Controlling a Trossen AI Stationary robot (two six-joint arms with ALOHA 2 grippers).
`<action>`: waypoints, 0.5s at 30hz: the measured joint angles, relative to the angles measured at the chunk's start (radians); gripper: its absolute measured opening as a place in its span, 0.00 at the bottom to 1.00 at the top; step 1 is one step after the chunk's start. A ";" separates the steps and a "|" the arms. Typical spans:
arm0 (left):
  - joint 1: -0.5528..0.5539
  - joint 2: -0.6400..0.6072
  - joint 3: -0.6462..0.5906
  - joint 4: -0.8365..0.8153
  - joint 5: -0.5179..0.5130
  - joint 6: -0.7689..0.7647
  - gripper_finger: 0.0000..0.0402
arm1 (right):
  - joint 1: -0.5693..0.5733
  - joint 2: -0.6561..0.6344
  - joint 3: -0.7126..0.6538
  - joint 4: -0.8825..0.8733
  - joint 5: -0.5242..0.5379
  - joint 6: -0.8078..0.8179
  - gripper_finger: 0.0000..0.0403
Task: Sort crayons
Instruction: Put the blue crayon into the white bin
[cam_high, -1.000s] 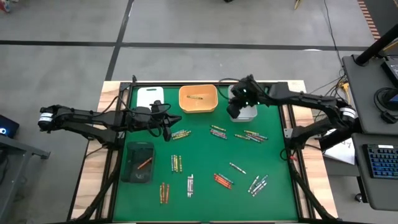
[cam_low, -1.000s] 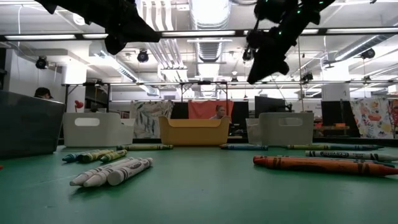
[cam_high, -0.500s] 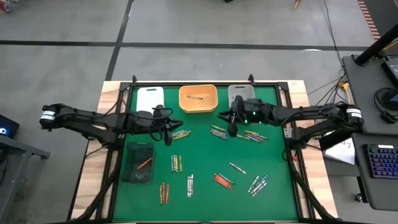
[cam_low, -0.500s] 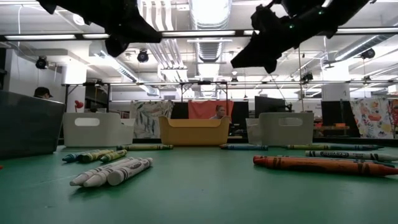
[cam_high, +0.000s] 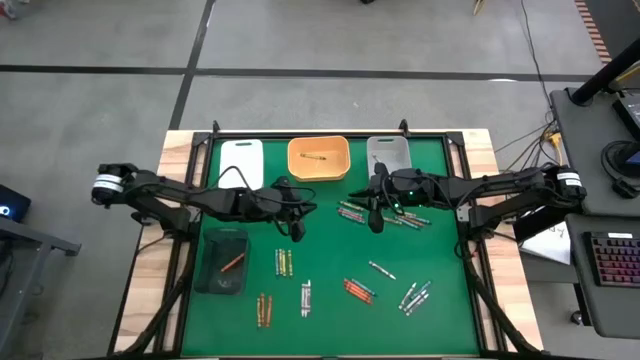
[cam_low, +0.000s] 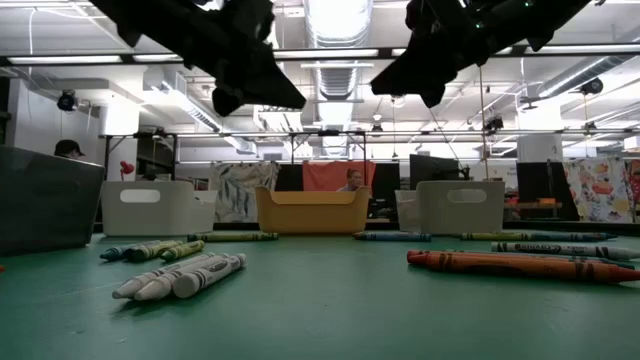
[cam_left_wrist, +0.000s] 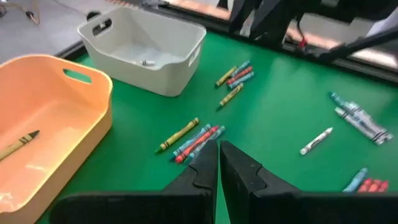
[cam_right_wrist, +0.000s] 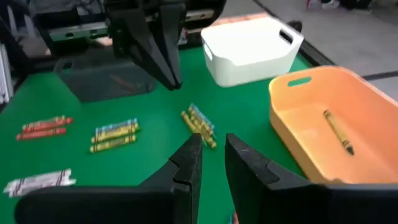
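Note:
Crayons lie in small groups on the green mat (cam_high: 330, 250): a mixed group (cam_high: 291, 215) under my left gripper, another (cam_high: 351, 212) beside my right gripper, and more nearer the front (cam_high: 284, 262). One crayon (cam_high: 314, 157) lies in the orange tray (cam_high: 340, 172), and a red one (cam_high: 232, 262) in the dark tray (cam_high: 209, 280). My left gripper (cam_high: 297, 229) hovers shut over the mat's middle, holding nothing. My right gripper (cam_high: 375, 219) hovers just right of it, its fingers (cam_right_wrist: 189, 163) a little apart with nothing between them. In the right wrist view the left gripper (cam_right_wrist: 166, 65) shows farther off.
A white tray (cam_high: 241, 160), the orange tray and a grey-white tray (cam_high: 388, 150) stand in a row along the far edge. Black cables run along both arms. Wooden table edges (cam_high: 150, 260) frame the mat. Desks and a keyboard (cam_high: 612, 262) stand at the right.
My right gripper has swung from above the grey-white tray toward the mat's middle and has tipped from pointing down to nearly level. My left gripper has gone toward the table's right edge and down a little, staying shut. The crayons have not moved.

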 joint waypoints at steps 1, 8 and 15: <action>0.000 0.015 0.012 -0.027 0.000 0.000 0.00 | 0.003 0.000 0.000 -0.012 0.000 0.006 0.15; -0.002 0.143 0.070 -0.110 0.061 0.081 0.00 | 0.004 -0.003 0.000 -0.096 0.001 0.073 0.15; -0.007 0.188 0.152 -0.387 0.176 0.112 0.00 | 0.004 -0.003 0.000 -0.150 0.000 0.119 0.15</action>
